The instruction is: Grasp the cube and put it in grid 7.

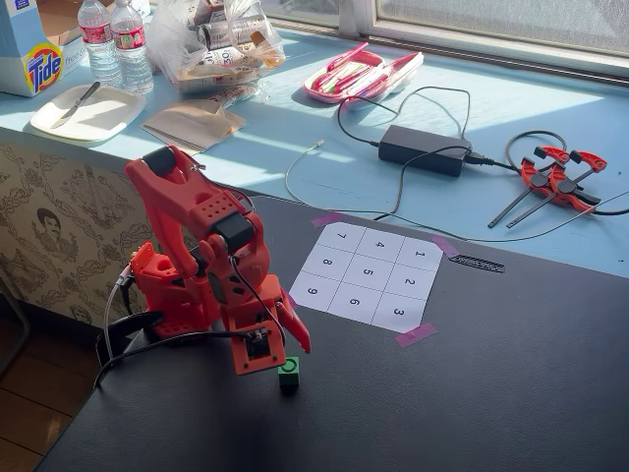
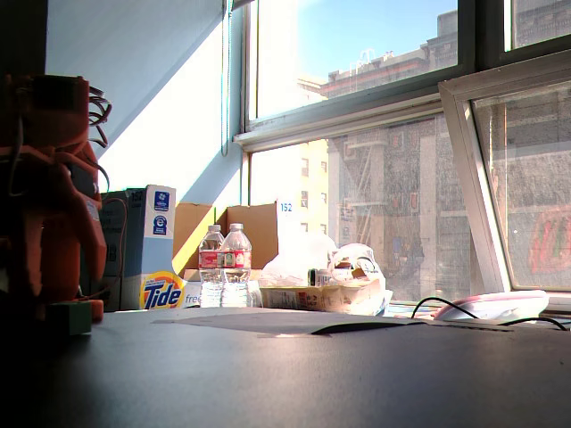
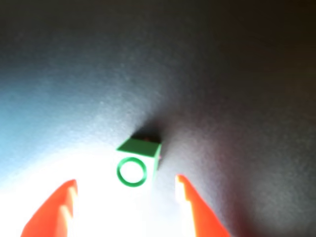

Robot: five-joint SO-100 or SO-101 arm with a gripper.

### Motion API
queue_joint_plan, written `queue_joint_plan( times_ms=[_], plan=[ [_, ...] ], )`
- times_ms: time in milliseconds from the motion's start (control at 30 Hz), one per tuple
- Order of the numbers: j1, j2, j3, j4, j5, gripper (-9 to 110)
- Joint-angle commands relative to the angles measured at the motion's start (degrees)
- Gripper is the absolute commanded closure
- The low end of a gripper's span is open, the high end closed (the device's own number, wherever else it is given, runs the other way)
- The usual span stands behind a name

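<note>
**Cube between open fingers**

The gripper [image 3: 126, 195] stands wide open, holding nothing — the cube [image 3: 137, 163] sits on the table between its fingertips. Likely light, rigid and smooth-sided; pinch opposite flat faces squarely.

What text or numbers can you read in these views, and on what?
"Tide": detergent box, also in the low fixed view.
"1" to "9": paper grid; "7" is the far-left corner cell.
"152": small sign behind the cardboard.
Water bottle labels: too small to read.
Green cube: a ring mark only, no text.
</note>
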Motion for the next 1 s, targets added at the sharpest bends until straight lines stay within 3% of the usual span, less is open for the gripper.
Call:
queue_joint_plan(
  times_ms=[0,433,500,633,967],
  plan=[
    [-1.14,-0.09,1.58,-4.66,1.49,69],
    [-4.57,1.58,9.84,-14.59,2.99,72],
    [-5.27,1.85,10.37,-14.68,2.64,76],
    [-5.63,2.72,10.02,-14.68,2.46,99],
    [-11.87,3.34,1.76,-8.79,6.06,101]
  ],
)
